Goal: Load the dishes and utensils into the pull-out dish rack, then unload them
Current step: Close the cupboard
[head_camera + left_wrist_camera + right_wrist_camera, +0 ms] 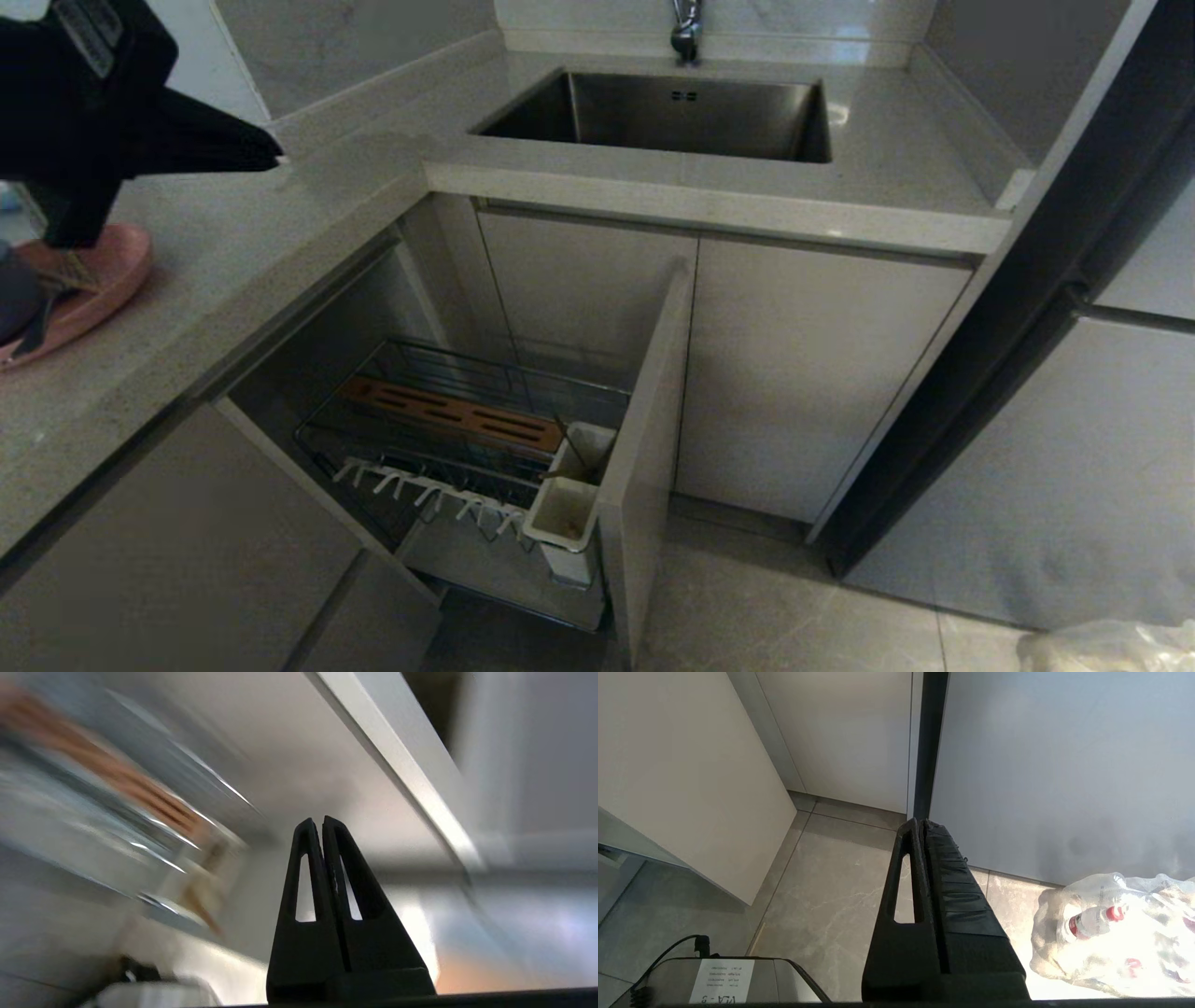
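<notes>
The pull-out dish rack stands drawn out of the lower cabinet, with its brown slotted strip, white pegs, white cups and beige front panel. At the counter's left edge lies the pink plate, with the blue-grey bowl, the chopsticks and the spoon on it, partly behind my left arm. My left gripper hangs shut and empty above the counter, right of the plate. The rack streaks past in the left wrist view. My right gripper is shut, low over the floor.
A steel sink with a tap sits in the counter behind the rack. A tall dark-framed unit stands on the right. A plastic bag of bottles lies on the floor tiles by the right gripper.
</notes>
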